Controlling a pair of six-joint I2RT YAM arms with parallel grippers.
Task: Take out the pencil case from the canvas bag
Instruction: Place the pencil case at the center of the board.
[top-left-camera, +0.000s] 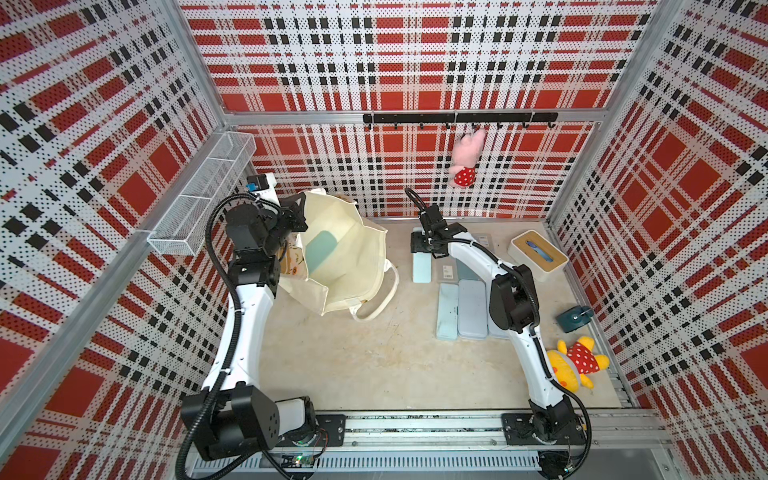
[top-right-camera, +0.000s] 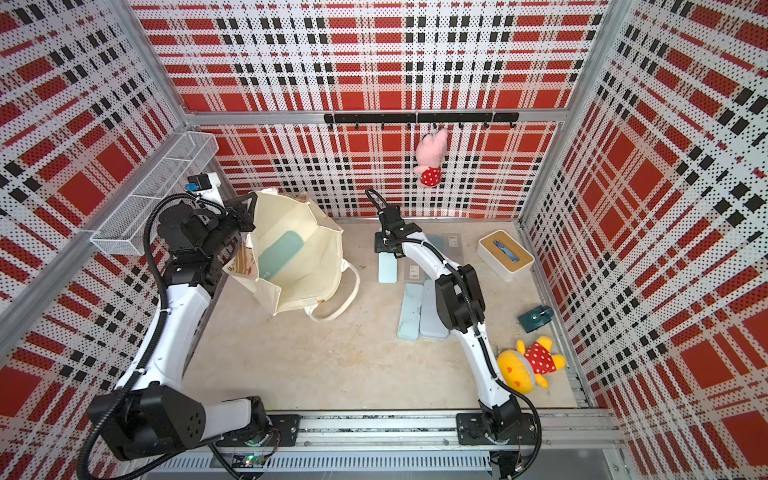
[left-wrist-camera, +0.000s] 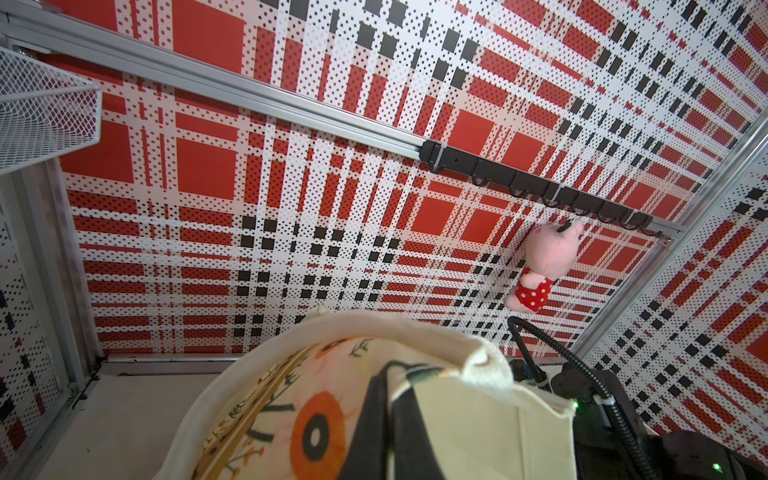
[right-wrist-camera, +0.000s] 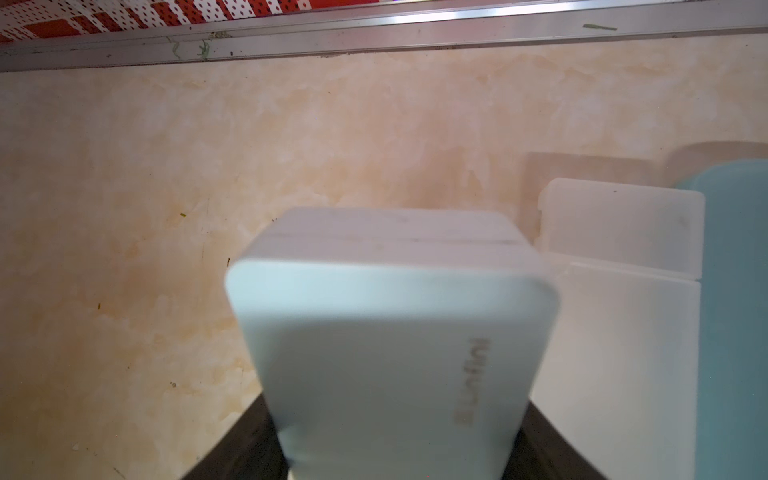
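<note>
A: How far along is the job?

B: Partway, by the look of it. The right end effector (top-left-camera: 423, 249) grasps a pale blue pencil case (top-left-camera: 422, 272) by one end, low at the surface (top-left-camera: 353, 365) and well apart from the canvas bag (top-left-camera: 365, 253). In the right wrist view the case fills the gap between the dark jaws. Whether it rests on the surface cannot be told.

A: So the bag is emptied?

B: No. In both top views a teal pencil case (top-left-camera: 322, 249) lies inside, slanted against the inner wall on the left arm's side. That one is not yet out.

A: And the left arm?

B: The left end effector (top-left-camera: 297, 218) is clenched on the bag's rim and holds the mouth wide open. The left wrist view shows cream cloth pinched between its jaws.

A: What is left, then?

B: Likely releasing the held case beside the row of cases (top-left-camera: 461, 307), then reaching in for the teal one.

A: Room to move?

B: The middle of the surface is open between bag and row. It is tighter at the edges: the back wall is near the right end effector, the white box (top-left-camera: 538, 255) stands close by, and the wire basket (top-left-camera: 203, 191) is just beside the left arm. The bag's loose handle (top-left-camera: 382, 301) droops outside the mouth and could snag.
</note>
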